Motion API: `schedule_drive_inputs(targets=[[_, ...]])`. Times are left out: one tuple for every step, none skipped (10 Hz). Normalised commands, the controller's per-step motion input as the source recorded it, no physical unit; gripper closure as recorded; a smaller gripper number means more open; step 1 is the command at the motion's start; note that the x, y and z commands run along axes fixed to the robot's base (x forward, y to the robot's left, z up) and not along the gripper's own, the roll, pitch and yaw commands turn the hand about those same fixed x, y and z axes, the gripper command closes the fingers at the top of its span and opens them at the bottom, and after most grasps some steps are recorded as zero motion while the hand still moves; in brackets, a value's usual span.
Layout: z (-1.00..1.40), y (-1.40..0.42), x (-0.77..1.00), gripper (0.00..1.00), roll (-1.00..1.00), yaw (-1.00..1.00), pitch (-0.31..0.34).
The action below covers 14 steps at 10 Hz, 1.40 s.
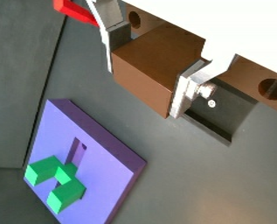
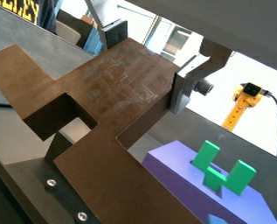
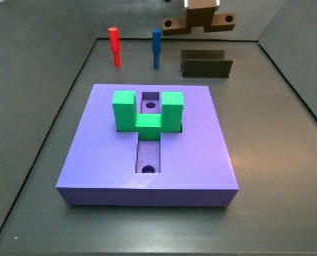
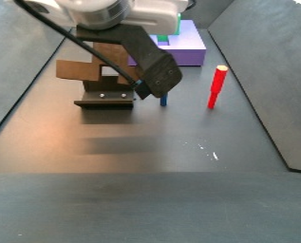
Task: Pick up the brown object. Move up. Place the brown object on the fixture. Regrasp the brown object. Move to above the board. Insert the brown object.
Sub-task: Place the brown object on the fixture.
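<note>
My gripper [image 1: 152,74] is shut on the brown object [image 1: 147,66], a warm-brown block with round holes near its ends. In a side view the gripper [image 3: 198,6] hangs at the back of the cell, and the brown object [image 3: 198,19] is a little above the fixture [image 3: 205,66]. From another side the brown object [image 4: 81,69] hovers just over the dark fixture [image 4: 104,99], under the gripper [image 4: 127,59]. The purple board [image 3: 188,150] lies in the middle, carrying a green U-shaped block [image 3: 147,112]. In a wrist view the fixture [image 2: 106,188] shows its screws under the brown object [image 2: 111,79].
A red peg [image 3: 114,45] and a blue peg [image 3: 157,47] stand upright behind the board, left of the fixture. Dark walls enclose the floor. The board [image 1: 71,127] and its green block [image 1: 53,179] sit off to one side of the gripper.
</note>
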Motion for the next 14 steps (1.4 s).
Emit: schedule_drive_inputs(targets=[[-0.32, -0.09, 0.55, 1.0, -0.32, -0.15, -0.034], [-0.31, -0.04, 0.53, 1.0, -0.32, -0.14, 0.0], [-0.26, -0.02, 0.55, 1.0, -0.22, -0.17, 0.0], [-0.21, -0.04, 0.56, 1.0, -0.02, -0.27, 0.0], [-0.17, -0.06, 0.56, 1.0, 0.0, -0.33, 0.049], [-0.16, -0.09, 0.5, 1.0, 0.0, -0.31, 0.131], [-0.02, -0.16, 0.33, 1.0, 0.0, -0.14, 0.163], [-0.09, -0.15, 0.22, 1.0, 0.0, -0.01, 0.12], [-0.27, -0.02, 0.01, 1.0, -0.03, 0.0, 0.003], [-0.32, 0.0, 0.0, 1.0, 0.0, 0.06, 0.031], [-0.35, 0.0, 0.01, 1.0, 0.06, 0.02, 0.117], [-0.33, -0.01, 0.0, 1.0, 0.11, 0.0, 0.151], [-0.23, -0.06, 0.0, 1.0, 0.17, 0.0, 0.169], [-0.17, -0.16, 0.0, 1.0, 0.19, 0.0, 0.04]])
